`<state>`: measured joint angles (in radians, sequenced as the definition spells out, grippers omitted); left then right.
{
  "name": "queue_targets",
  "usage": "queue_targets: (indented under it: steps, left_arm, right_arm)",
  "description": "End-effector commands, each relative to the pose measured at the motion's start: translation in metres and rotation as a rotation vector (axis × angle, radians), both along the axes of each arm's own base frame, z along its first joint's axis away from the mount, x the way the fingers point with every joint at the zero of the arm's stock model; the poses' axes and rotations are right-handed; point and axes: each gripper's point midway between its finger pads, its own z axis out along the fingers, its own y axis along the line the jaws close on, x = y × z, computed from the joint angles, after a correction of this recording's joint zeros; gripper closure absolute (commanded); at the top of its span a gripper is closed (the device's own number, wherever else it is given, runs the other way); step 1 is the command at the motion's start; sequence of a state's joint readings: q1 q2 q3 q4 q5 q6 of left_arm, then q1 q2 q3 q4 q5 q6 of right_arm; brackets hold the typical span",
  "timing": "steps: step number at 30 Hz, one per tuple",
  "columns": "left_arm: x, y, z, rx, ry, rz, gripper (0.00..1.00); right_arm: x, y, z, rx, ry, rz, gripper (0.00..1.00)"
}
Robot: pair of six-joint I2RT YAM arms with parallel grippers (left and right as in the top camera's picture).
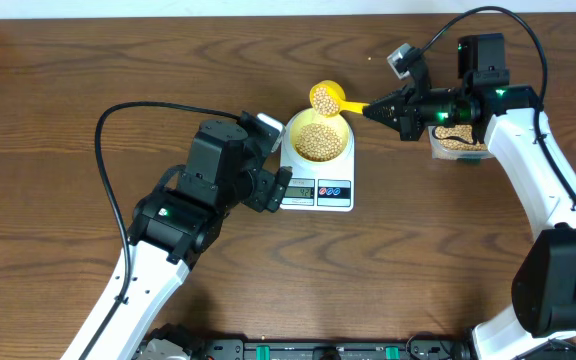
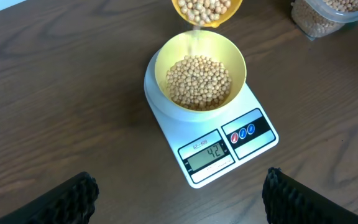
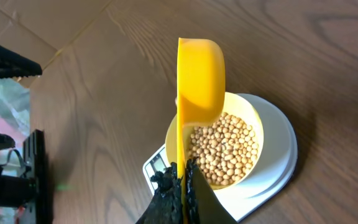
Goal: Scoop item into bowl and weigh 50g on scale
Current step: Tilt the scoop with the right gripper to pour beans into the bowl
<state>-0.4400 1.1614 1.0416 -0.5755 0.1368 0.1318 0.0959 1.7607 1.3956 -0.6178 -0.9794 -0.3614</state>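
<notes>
The pale-yellow bowl (image 1: pixel 290 134) (image 2: pixel 160 68) (image 3: pixel 258 127) stands on the white scale (image 1: pixel 318 203) (image 2: pixel 166 127) (image 3: pixel 281 155), and the scale's display (image 2: pixel 208 152) reads 42. Tan beans (image 1: pixel 318 141) (image 2: pixel 199 81) (image 3: pixel 225 149) cover the bowl's bottom. My right gripper (image 1: pixel 376 110) (image 3: pixel 183 177) is shut on the handle of a yellow scoop (image 1: pixel 325 98) (image 2: pixel 207 11) (image 3: pixel 201 74). The scoop is tilted over the bowl's far rim with beans in it. My left gripper (image 1: pixel 273 190) (image 2: pixel 179 199) hovers open just left of the scale's front, holding nothing.
A clear plastic tub (image 1: pixel 458 142) (image 2: pixel 328 15) with more beans sits on the table to the right of the scale, under the right arm. The left arm's black cable (image 1: pixel 118 110) loops over the table at the left.
</notes>
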Motion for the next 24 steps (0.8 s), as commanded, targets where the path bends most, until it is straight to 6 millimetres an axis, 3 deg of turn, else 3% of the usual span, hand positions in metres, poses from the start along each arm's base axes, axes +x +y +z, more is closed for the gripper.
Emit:
queue_targets:
  steps: [1,24]
  left_arm:
    - [-0.0003,-0.0008,-0.0014,-0.003,0.005,-0.006,0.13]
    - [-0.0003,-0.0008,-0.0014,-0.003,0.005,-0.006,0.13]
  right_arm:
    - [-0.0033,0.0034,-0.0031,0.006,-0.023,0.038,0.99]
    - [-0.0025,0.0027,-0.004,-0.01,-0.059,0.053,0.99]
